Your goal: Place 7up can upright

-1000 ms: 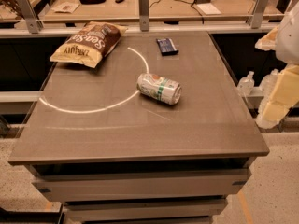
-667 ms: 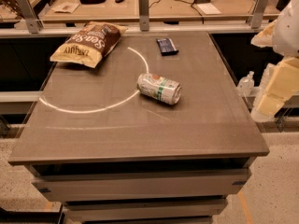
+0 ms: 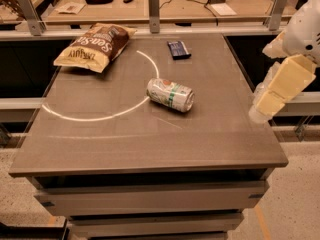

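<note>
The gripper (image 3: 275, 95) hangs off the surface's (image 3: 150, 144) edge at 3 o'clock, touching nothing; whether it is open or closed I cannot tell; the pale arm (image 3: 305, 29) rises behind it toward 1 o'clock. The 7up can (image 3: 170, 95) lies on its side near the middle of the surface, at 9 o'clock from the gripper and well apart from it, just beside a white arc (image 3: 100, 116); a chip bag (image 3: 95, 46) sits at 10 o'clock from the can, a small dark object (image 3: 178, 49) at 12 o'clock. The reach looks to be the step in hand; next, the gripper should cross toward 9 o'clock, close across the can's body, then tip it upright.
</note>
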`<state>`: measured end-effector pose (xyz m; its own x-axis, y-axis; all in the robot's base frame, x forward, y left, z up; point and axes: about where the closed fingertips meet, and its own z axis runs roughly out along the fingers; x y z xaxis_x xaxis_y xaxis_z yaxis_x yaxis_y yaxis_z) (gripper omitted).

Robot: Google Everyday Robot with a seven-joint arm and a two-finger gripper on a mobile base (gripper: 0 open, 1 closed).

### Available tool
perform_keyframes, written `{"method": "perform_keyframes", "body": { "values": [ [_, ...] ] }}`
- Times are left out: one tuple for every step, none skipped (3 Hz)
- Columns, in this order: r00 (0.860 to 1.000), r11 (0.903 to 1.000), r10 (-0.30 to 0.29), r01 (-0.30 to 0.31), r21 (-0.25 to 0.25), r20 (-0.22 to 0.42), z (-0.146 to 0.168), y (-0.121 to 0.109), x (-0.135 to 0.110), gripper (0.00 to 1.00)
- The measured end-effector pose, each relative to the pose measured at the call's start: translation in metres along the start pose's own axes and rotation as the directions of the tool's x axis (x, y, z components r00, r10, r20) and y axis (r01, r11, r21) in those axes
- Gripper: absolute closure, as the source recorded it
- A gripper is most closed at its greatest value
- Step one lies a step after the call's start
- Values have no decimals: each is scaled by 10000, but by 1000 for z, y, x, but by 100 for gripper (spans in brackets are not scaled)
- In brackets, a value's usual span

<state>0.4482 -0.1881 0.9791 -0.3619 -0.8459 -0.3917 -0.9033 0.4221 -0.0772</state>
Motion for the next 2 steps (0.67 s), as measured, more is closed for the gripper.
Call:
{"method": "perform_keyframes", "body": {
  "values": [
    [9989, 9971, 270, -296, 697, 372, -1, 9, -8, 0],
    [9976, 9839, 41, -165, 1782, 694, 8, 10, -23, 0]
  ]
}}
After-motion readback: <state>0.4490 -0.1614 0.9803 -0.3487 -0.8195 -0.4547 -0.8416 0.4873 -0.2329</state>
